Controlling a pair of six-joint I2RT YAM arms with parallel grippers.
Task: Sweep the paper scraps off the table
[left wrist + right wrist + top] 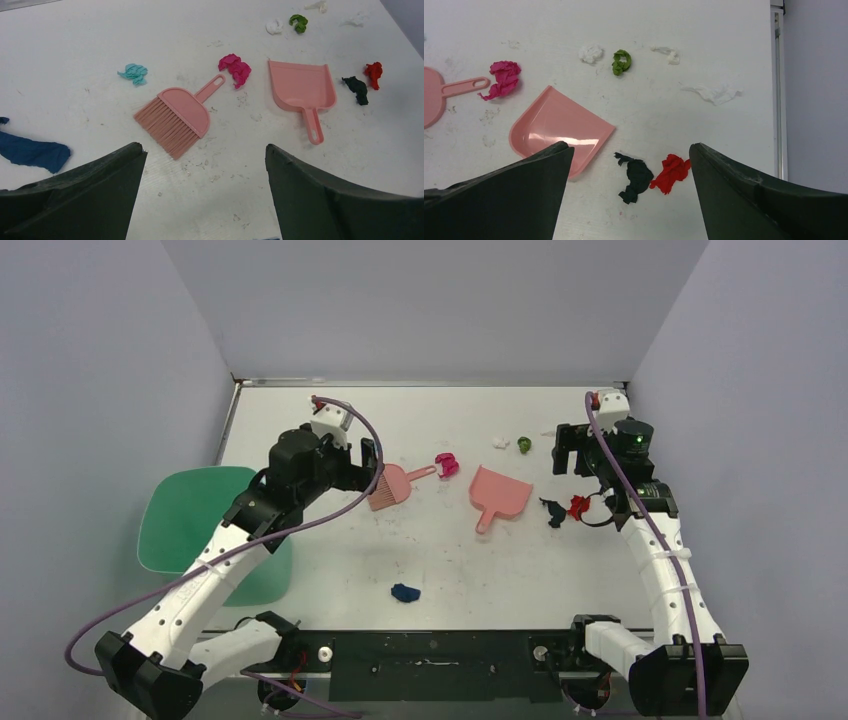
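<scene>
On the counter [450, 565], the brush [389, 488] lies left of the dustpan [500, 492]. One paper scrap [447, 465] lies between them; others lie right of and behind the dustpan. The bin [190, 520] sits beside the counter's left edge.

open table [240, 135] between brush [177, 117] and dustpan [300, 85]

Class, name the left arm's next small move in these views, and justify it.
Probably lower the open left gripper onto the pink brush and close on its handle: the brush lies ungrasped ahead of it, with paper scraps scattered over the table.
</scene>
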